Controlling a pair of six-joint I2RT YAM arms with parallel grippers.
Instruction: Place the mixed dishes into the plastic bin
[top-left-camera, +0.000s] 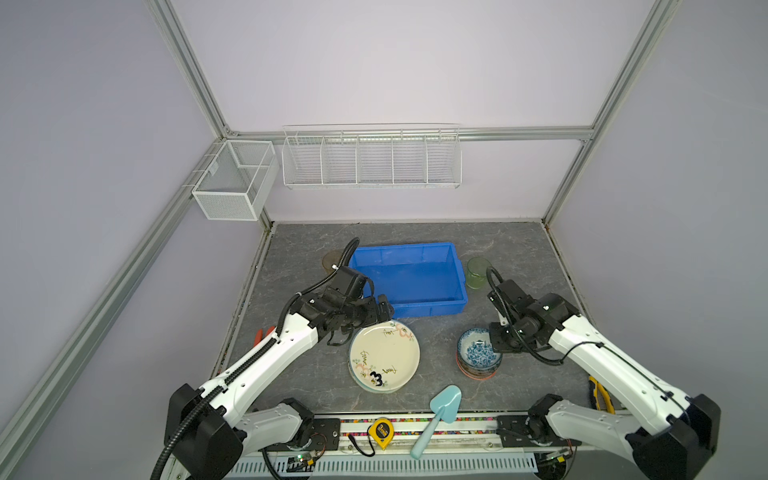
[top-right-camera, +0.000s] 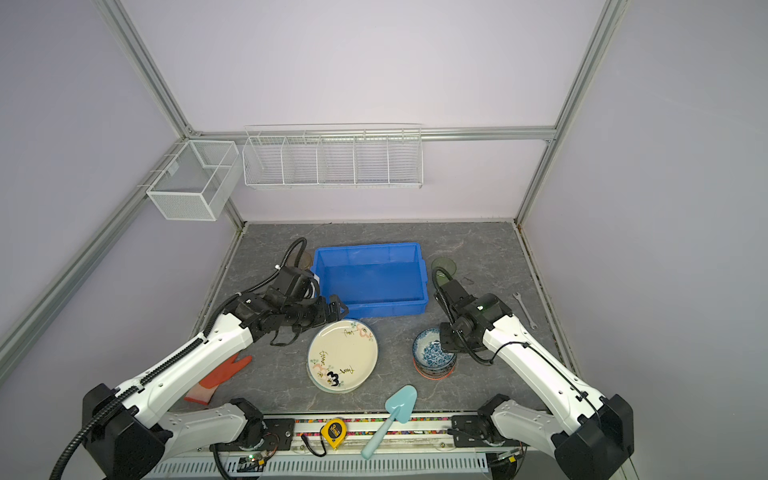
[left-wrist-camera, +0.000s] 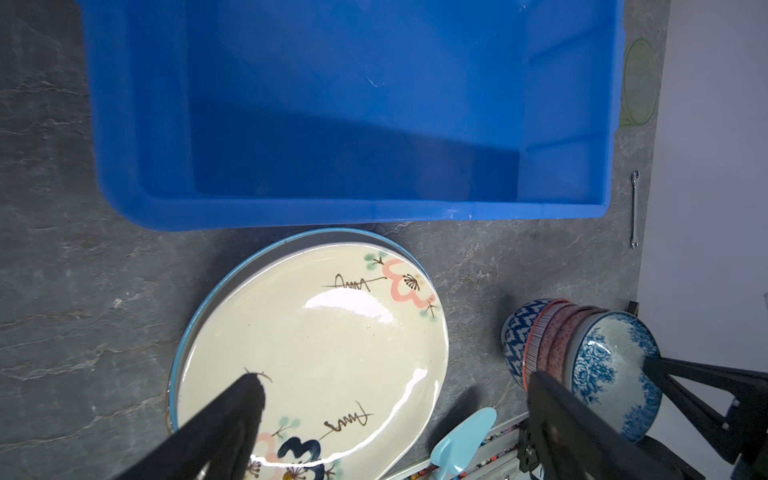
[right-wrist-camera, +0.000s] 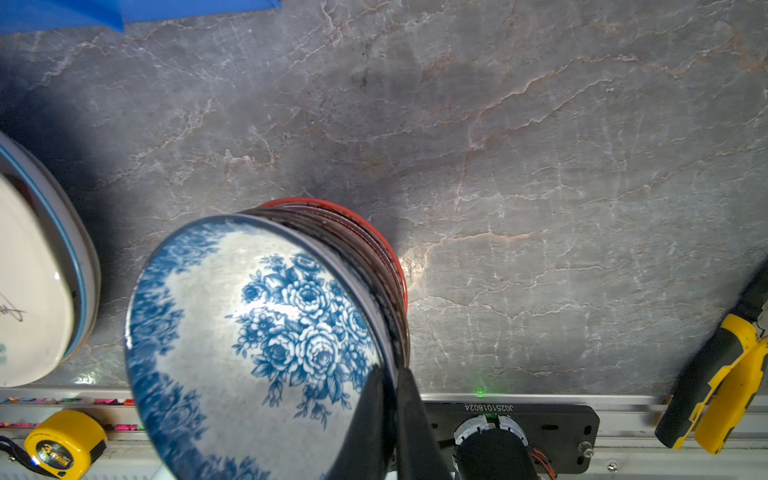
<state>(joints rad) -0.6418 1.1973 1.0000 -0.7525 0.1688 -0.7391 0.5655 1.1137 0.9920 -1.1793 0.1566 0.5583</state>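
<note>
Gripping the bowl (right-wrist-camera: 257, 332) by its rim, your right tool (right-wrist-camera: 392, 386) is clamped; likely slippery, brittle glaze. Left tool (left-wrist-camera: 395, 377) gapes empty.

Bright, even overhead light. Soft shadows on the surface (right-wrist-camera: 540, 124). Glare patches on cream plate (left-wrist-camera: 316, 345) and blue bowl (right-wrist-camera: 257, 345). Top views bend at edges; wrist-view foreground blurry.

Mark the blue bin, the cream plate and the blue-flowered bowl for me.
blue bin (top-left-camera: 430, 308), in a top view, on its near outer wall.
cream plate (top-left-camera: 384, 357), in a top view, on the middle of its face.
blue-flowered bowl (right-wrist-camera: 274, 320), in the right wrist view, on its inner floor.
</note>
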